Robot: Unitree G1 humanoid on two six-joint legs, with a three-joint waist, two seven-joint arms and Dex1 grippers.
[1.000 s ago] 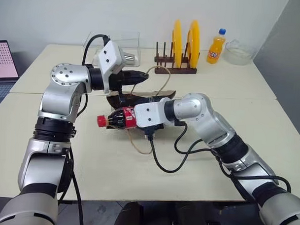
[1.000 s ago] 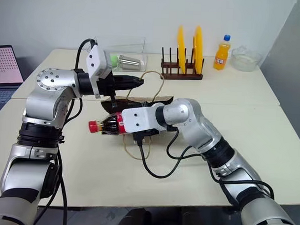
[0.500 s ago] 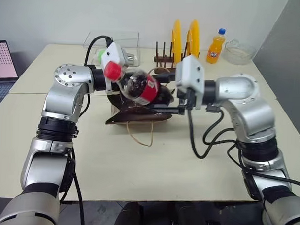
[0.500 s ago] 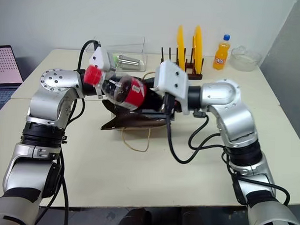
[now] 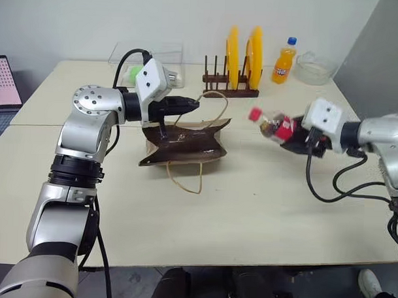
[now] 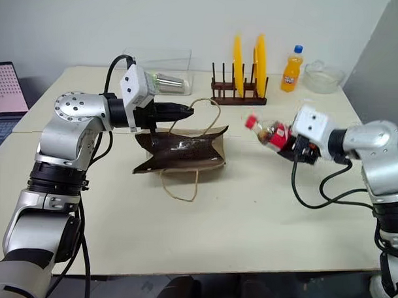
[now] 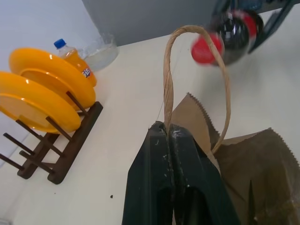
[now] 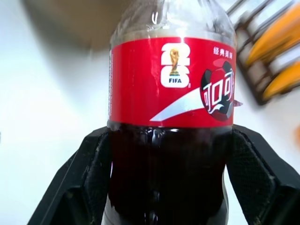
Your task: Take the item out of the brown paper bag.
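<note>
The item [image 5: 276, 126] is a small cola bottle with a red cap, a red label and dark drink. It hangs tilted above the table, to the right of the brown paper bag [image 5: 186, 145] and apart from it. My right gripper [image 5: 299, 137] is shut on its lower half. In the right wrist view the black fingers [image 8: 89, 173] press both sides of the bottle [image 8: 171, 89]. The bag stands creased on the table, mouth open upward. My left gripper [image 7: 167, 129] is shut on the base of its upper cord handle [image 7: 220, 70], holding it up. The other handle [image 5: 185, 181] is at the front.
At the back of the table stand a dark rack with two yellow plates [image 5: 238, 59], an orange soda bottle [image 5: 285, 60], a glass bowl [image 5: 316, 67] and a clear box [image 5: 150, 59]. A laptop [image 5: 0, 83] sits at the far left. Bare tabletop lies in front of the bag.
My right gripper has carried the bottle from the bag's mouth up over the bag and far off to the right. The left gripper and the bag's handle stayed put.
</note>
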